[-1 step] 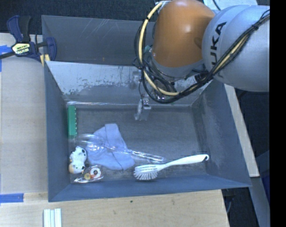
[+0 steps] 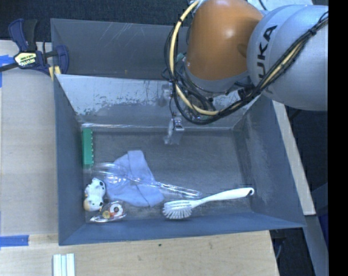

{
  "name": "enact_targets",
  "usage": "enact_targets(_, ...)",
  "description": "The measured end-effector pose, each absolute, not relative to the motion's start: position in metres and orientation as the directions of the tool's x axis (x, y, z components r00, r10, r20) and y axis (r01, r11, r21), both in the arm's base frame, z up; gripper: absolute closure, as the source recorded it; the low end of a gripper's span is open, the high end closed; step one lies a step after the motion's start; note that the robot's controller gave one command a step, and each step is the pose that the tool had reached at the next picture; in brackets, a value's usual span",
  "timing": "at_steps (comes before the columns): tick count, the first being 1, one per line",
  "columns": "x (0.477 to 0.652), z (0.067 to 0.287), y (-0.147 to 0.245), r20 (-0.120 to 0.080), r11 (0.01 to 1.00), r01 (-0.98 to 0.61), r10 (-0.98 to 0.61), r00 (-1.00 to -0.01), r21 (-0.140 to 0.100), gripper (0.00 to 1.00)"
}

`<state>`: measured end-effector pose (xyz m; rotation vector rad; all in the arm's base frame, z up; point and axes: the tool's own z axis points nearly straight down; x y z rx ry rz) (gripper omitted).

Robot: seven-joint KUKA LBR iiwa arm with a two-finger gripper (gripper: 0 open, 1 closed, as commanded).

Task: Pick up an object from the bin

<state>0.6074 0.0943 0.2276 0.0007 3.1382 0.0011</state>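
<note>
Hand [image 2: 173, 130], grip state indiscernible, well apart from white brush [image 2: 214, 199]: bristles left, handle right.

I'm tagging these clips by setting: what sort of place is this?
Most likely a robotics lab's grasping test station. A KUKA arm with cabling reaches over a grey metal bin, which holds unrelated loose things such as a white brush, a blue cloth and a small toy figure.

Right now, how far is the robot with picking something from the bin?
Nothing looks picked yet: the white brush, blue cloth and small white toy lie at the bin's front. The gripper hangs by the back wall, over bare floor. Grasping and lifting remain.
</note>
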Motion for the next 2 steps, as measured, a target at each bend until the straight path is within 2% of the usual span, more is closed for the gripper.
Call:
enact_targets(1, 0.537, 0.069, 0.173, -0.002, 0.990, 0.138, 0.138, -0.990, 0.002, 0.00)
enact_targets(2, 0.551, 0.132, 0.166, -0.021, 0.996, -0.094, -0.094, -0.995, 0.000, 0.00)
